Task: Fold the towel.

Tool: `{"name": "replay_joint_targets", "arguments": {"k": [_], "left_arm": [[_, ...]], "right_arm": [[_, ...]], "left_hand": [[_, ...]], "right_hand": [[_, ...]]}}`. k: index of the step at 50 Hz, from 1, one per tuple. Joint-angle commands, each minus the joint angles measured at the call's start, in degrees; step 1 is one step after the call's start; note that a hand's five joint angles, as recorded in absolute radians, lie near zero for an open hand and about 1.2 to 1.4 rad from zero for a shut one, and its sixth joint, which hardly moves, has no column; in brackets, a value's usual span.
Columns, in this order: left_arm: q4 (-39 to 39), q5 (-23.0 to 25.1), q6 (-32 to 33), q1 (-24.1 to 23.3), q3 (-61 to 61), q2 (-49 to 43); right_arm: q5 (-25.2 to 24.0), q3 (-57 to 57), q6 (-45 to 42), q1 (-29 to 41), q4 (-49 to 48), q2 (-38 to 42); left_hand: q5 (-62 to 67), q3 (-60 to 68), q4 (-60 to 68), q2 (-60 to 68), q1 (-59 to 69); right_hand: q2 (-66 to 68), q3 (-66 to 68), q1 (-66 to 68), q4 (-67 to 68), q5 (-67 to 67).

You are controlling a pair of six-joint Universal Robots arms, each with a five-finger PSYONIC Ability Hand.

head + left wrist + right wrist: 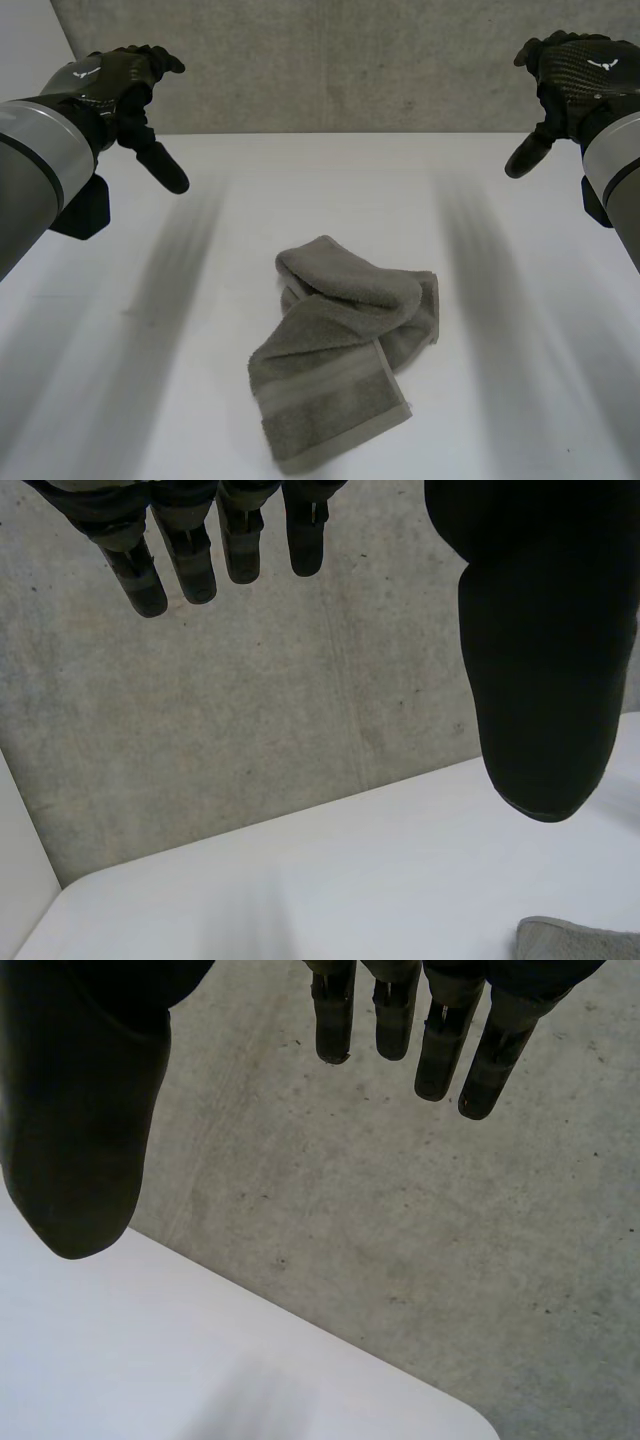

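Left hand, upper left, and right hand, upper right, hung spread and empty, presumably before grasping the crumpled towel at lower centre.

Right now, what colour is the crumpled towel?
Grey-olive terry towel, plain with a woven band; clearest in the head view.

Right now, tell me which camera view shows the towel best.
The head view: the whole towel lies rumpled on the white table, its folds and edges plain. The left wrist view catches one corner beyond the left hand's thumb. The right wrist view faces table and wall.
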Motion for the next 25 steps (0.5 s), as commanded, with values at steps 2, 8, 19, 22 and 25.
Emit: {"name": "replay_joint_targets", "arguments": {"k": [2, 8, 19, 22, 25], "left_arm": [[0.26, -0.08, -0.17, -0.06, -0.39, 0.27], [0.35, 0.54, -0.08, -0.58, -1.36, 0.53], [1.41, 1.77, 0.09, -7.88, -14.01, 0.27], [3.16, 1.77, 0.09, -8.32, -18.32, -0.7], [5.96, 1.77, 0.18, -9.54, -22.08, -3.14]], "right_arm": [[-0.51, 0.08, -0.15, -0.06, 0.17, -0.06], [-2.45, -0.36, -3.14, 0.03, 0.17, 0.2], [-24.07, 4.65, -36.89, 0.03, 9.49, 3.98], [-29.43, 7.64, -43.04, -0.06, 9.84, 5.12], [-32.59, 8.61, -45.24, -0.06, 8.52, 7.5]], "left_hand": [[-1.23, 0.56, 0.56, 0.43, 0.16], [2.63, 4.43, 4.43, 4.3, 4.03], [3.48, 5.27, 5.27, 5.14, 4.87], [3.48, 5.27, 5.27, 5.14, 4.87], [3.31, 5.1, 5.1, 4.97, 4.71]], "right_hand": [[-3.88, -4.03, -3.34, -4.7, -3.47], [-3.88, -4.03, -3.34, -4.7, -3.47], [-3.88, -4.03, -3.34, -4.7, -3.47], [-3.88, -4.03, -3.34, -4.7, -3.47], [-3.88, -4.03, -3.34, -4.7, -3.47]]}}
